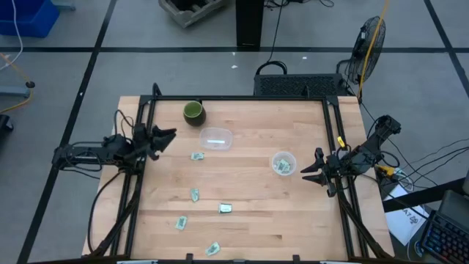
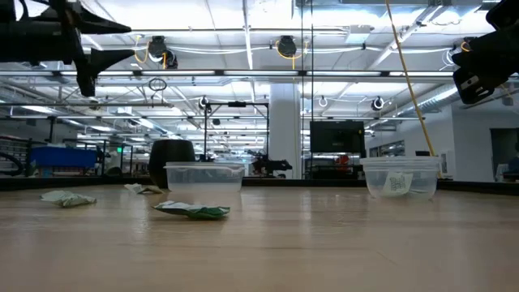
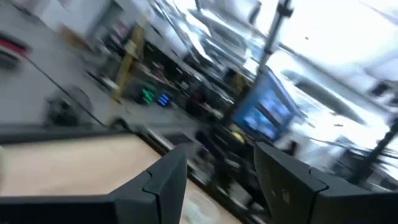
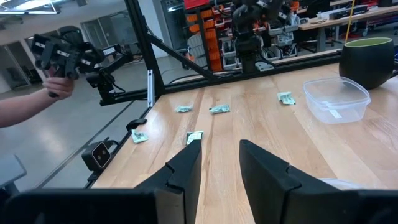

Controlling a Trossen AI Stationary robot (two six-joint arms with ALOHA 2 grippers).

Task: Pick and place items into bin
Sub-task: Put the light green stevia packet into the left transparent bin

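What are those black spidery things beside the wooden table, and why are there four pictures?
They are two robot arms, and each ends in a gripper with two fingers. The left gripper and the right gripper are both open, up in the air and holding nothing.

One picture looks straight down from above. One looks level across the table. The other two come from little cameras on the arms' wrists, so you see their dark fingers close up.

On the table lie small green-and-white packets, a square clear tub, a round clear tub with packets inside, and a dark green cup. Off to the side, a person's hand holds a handle.
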